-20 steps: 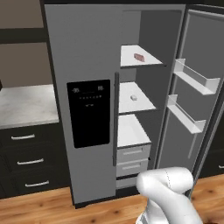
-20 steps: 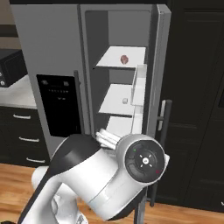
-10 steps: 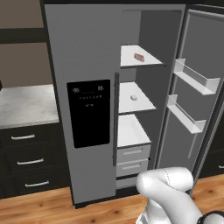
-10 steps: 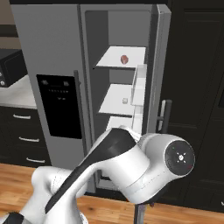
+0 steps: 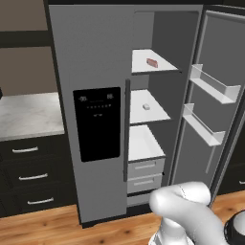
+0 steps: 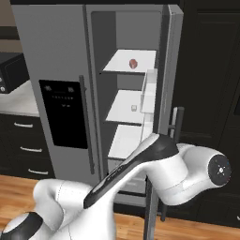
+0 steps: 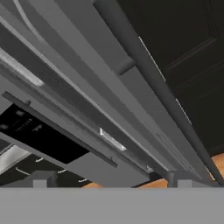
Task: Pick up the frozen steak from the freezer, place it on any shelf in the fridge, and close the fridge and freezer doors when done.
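Your claw (image 7: 109, 181) shows as two small grey finger tips low in the hand view, well apart with nothing between them, so it's released. Just past it you see the long grey bar handle (image 7: 162, 92) of the open plain-fronted fridge door (image 7: 87, 78), running diagonally across that tilted view, with dark cabinet fronts (image 7: 183, 48) behind. Further out, the closed freezer door with the black rectangular dispenser panel (image 5: 99, 123) sits left of the open compartment. You'll find the small flat pinkish-red frozen steak (image 5: 152, 62) lying flat on the top white shelf (image 5: 143, 67) there, near the right side wall; in the left base view its long axis runs slantwise, back-left to front-right. In the right base view the steak (image 6: 133, 63) looks like a small dark red blob, so you can't read its direction there. One shelf down there's a tiny white lump (image 5: 146, 106). Grey drawers (image 5: 145, 173) sit below. White tray bins (image 5: 214, 86) line the open door's inside. Left of the unit: grey stone counter (image 5: 28, 115) over dark drawers (image 5: 28, 177).
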Motion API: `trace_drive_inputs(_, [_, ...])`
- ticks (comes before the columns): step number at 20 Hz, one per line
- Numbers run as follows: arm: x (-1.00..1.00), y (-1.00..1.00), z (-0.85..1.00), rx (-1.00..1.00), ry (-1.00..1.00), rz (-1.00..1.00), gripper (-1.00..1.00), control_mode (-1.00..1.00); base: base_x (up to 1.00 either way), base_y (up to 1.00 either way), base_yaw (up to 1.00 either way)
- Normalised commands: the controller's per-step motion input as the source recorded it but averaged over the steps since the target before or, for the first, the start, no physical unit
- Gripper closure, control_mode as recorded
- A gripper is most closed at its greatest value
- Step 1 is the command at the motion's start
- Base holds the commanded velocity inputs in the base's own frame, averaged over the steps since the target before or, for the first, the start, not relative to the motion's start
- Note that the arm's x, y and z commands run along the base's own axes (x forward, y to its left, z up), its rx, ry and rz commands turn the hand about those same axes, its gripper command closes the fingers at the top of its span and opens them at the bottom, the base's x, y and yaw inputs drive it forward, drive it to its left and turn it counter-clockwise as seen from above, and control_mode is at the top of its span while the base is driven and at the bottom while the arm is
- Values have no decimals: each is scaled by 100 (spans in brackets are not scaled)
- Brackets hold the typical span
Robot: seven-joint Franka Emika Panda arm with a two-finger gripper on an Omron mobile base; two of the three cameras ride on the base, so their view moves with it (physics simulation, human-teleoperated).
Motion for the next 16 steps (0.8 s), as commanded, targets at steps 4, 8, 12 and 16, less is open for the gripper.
trace_drive_inputs(4, [34, -62, -21, 16, -2, 7, -100, -100, 0, 0, 0])
trace_drive_inputs(8, [60, -25, -39, 20, 0, 0, -100, -100, 0, 0, 0])
trace_drive_inputs(12, [67, -29, -36, 12, -1, 0, -100, -100, 0, 0, 0])
trace_drive_inputs(16, [65, -22, -17, 4, -2, 1, -100, -100, 0, 0, 0])
